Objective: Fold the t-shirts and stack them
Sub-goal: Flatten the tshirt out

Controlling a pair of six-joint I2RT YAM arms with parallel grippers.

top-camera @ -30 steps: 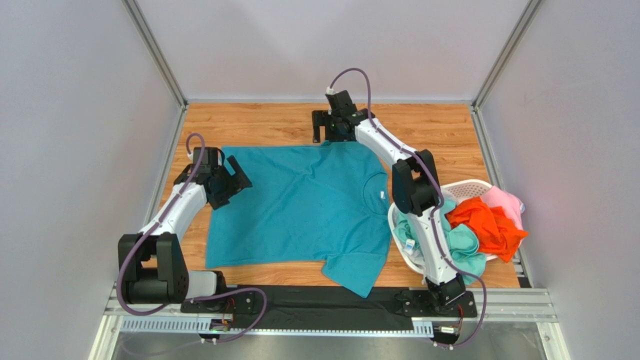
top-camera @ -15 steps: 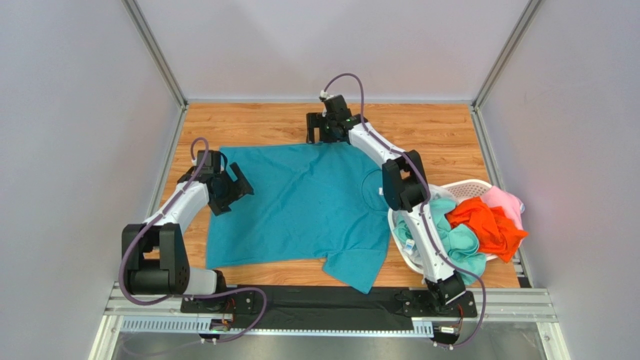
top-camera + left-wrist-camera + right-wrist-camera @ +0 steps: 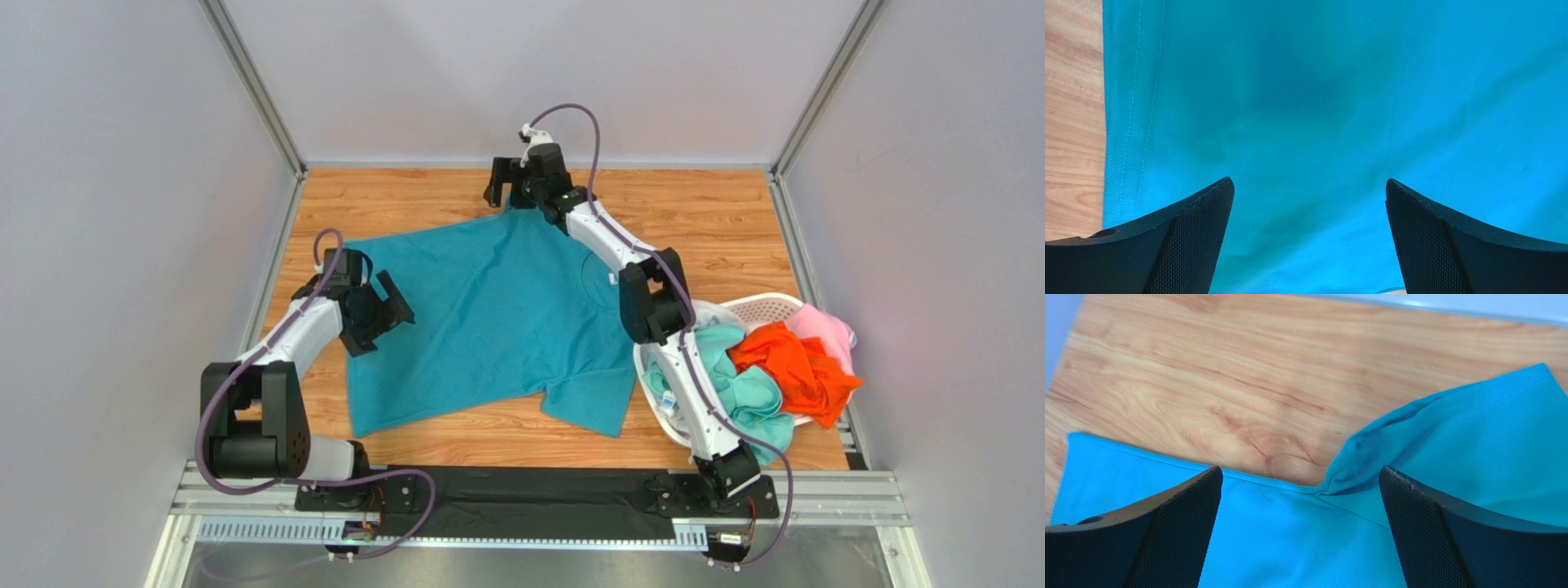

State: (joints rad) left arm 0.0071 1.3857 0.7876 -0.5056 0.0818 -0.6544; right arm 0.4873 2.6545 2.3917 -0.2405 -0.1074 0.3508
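The deep teal-blue t-shirt (image 3: pixel 503 319) lies spread flat on the wooden table, turned at a slant, with one sleeve pointing to the near right. My left gripper (image 3: pixel 388 316) is open and hovers over the shirt's left hem edge; in the left wrist view (image 3: pixel 1309 239) its jaws are wide apart with flat cloth (image 3: pixel 1321 110) between them. My right gripper (image 3: pixel 509 196) is open at the shirt's far edge; in the right wrist view (image 3: pixel 1300 530) its jaws straddle the seam where a puckered sleeve (image 3: pixel 1438 447) meets the body. Orange (image 3: pixel 797 365), mint green (image 3: pixel 751 395) and pink (image 3: pixel 824 328) shirts lie in the basket. Some white cloth shows there too.
The white perforated laundry basket (image 3: pixel 763 303) stands at the right edge of the table (image 3: pixel 724 221), beside the right arm. Grey walls and metal posts enclose the table at the left, back and right. A black rail runs along the near edge.
The right gripper has moved to the far left, and the shirt's far edge went with it. The shirt has turned and its right side has slid away from the near edge. The left gripper has barely moved.
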